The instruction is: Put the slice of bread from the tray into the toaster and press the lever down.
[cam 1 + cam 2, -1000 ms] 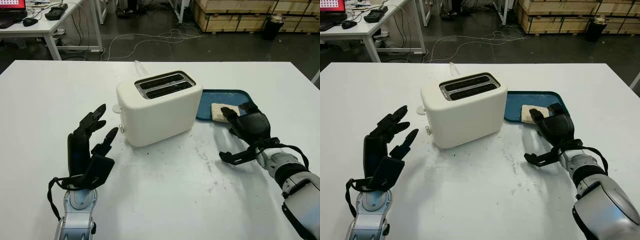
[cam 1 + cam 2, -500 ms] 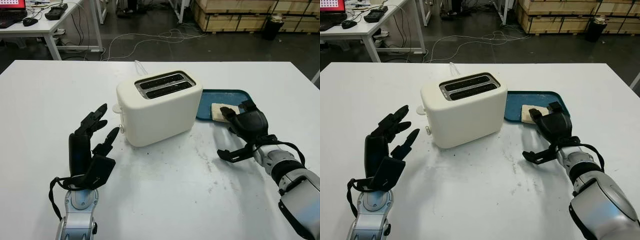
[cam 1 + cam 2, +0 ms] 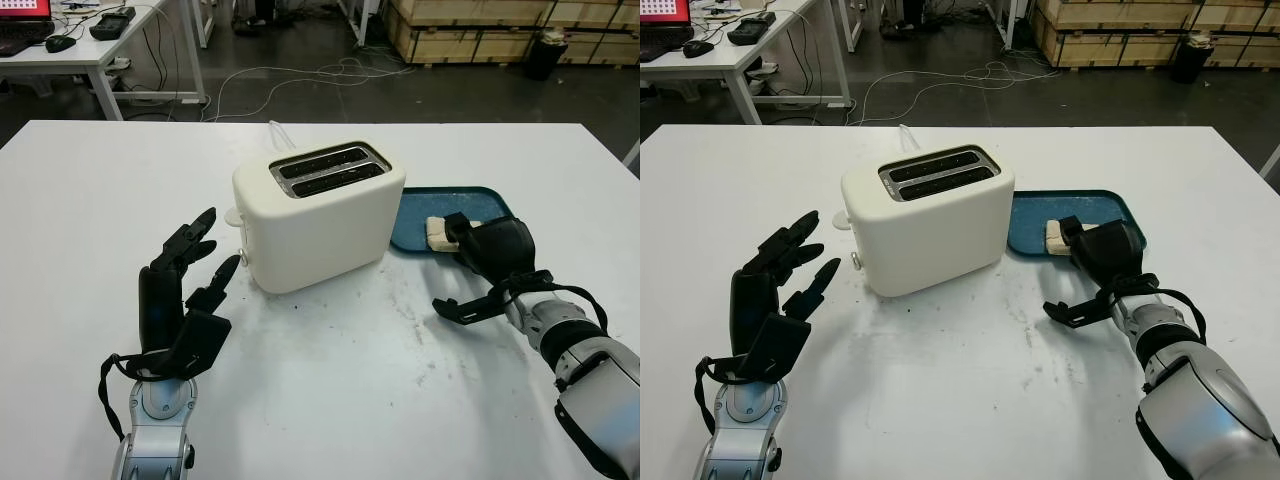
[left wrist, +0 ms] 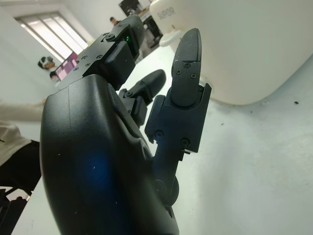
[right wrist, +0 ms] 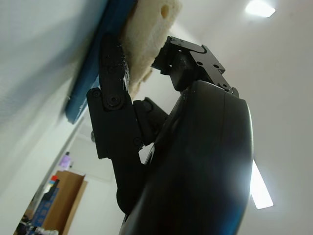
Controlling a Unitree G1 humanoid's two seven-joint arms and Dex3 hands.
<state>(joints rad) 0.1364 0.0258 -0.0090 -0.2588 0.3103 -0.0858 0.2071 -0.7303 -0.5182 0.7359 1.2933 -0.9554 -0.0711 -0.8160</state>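
i see the white table [image 3: 330, 400] with the cream toaster [image 3: 318, 215] standing near its middle, two empty slots on top and its lever [image 3: 233, 216] up on the end that faces my left side. just beside the toaster on my right lies the blue tray [image 3: 420, 225], touching or nearly touching its wall; i cannot tell which. my left hand [image 3: 185, 290] is open, raised above the table near the lever end, apart from the toaster. my right hand [image 3: 1092, 250] is at the tray's near edge, fingers [image 5: 115, 83] closed around the bread [image 3: 1056, 236], which is still in the tray.
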